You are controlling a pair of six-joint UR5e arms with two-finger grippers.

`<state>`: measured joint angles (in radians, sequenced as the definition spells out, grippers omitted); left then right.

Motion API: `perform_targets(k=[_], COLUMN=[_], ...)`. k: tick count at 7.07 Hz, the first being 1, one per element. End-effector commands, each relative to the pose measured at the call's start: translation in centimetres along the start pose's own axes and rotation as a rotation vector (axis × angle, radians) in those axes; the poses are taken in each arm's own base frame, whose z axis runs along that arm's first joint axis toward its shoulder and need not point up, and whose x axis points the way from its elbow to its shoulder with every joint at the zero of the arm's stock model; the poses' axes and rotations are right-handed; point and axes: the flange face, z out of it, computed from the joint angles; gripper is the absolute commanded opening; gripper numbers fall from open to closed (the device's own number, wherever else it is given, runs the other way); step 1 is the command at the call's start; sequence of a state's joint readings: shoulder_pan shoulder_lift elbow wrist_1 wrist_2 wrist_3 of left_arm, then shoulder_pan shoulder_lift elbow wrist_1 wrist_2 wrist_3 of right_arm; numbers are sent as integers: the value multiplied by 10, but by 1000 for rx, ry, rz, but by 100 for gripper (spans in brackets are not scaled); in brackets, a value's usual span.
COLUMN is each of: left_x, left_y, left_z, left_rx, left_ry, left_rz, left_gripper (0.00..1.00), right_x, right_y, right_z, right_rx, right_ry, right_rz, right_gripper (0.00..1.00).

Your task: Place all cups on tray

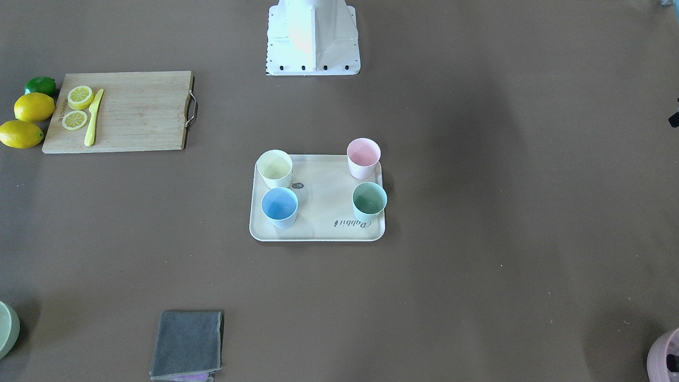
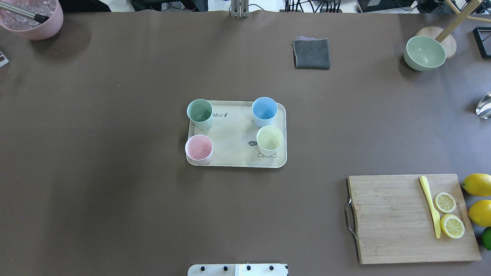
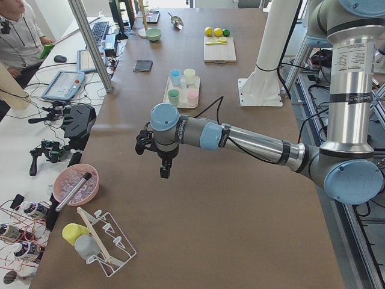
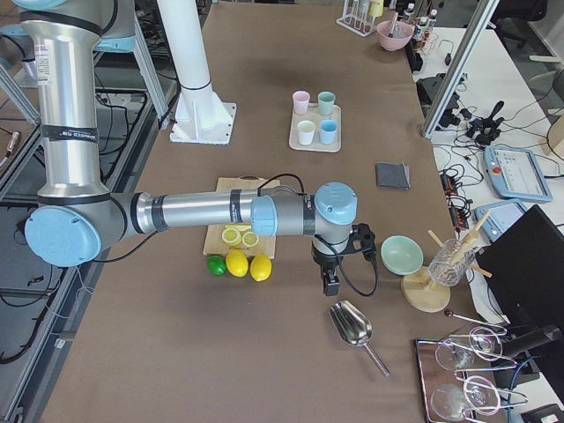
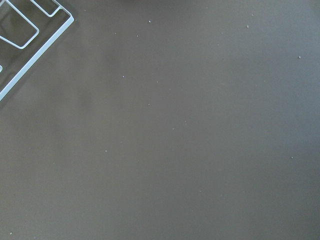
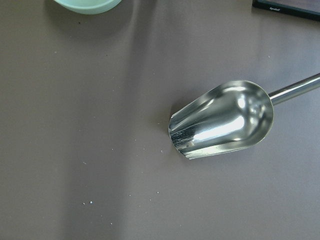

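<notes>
The cream tray [image 2: 234,134] lies mid-table, and all four cups stand upright on it: mint green [image 2: 200,111], light blue [image 2: 264,109], yellow [image 2: 270,138] and pink [image 2: 198,148]. The front view shows the same tray [image 1: 323,196] with the yellow [image 1: 275,166], pink [image 1: 363,155], blue [image 1: 279,206] and green [image 1: 369,198] cups. My left gripper [image 3: 163,171] hangs over bare table far from the tray. My right gripper [image 4: 330,284] hangs near the lemons, also far from the tray. Both show only in the side views, so I cannot tell whether they are open or shut.
A wooden cutting board [image 2: 402,218] with lemon slices and a yellow knife lies near right, with whole lemons [image 2: 477,184] beside it. A grey cloth [image 2: 311,53], a green bowl [image 2: 424,53] and a pink bowl [image 2: 32,17] sit at the far side. A metal scoop [image 6: 222,120] lies under my right wrist.
</notes>
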<state>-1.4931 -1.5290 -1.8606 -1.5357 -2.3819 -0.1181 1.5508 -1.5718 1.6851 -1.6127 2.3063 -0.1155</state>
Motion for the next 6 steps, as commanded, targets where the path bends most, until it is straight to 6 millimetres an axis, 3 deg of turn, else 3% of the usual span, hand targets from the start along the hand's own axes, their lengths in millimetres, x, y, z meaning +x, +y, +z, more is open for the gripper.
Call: perform_targets(k=[1,6], left_x=[-16,-29], left_y=[8,11], left_z=[9,14], left_rx=[-18,-23], left_ry=[-47,-121], left_rz=[-25,-36], left_gripper=[98,98], right_x=[-1,-1], right_y=[2,2], right_z=[3,3], right_rx=[-2,-3], right_ry=[-29,-32], right_rz=[8,17], right_gripper=[100,100])
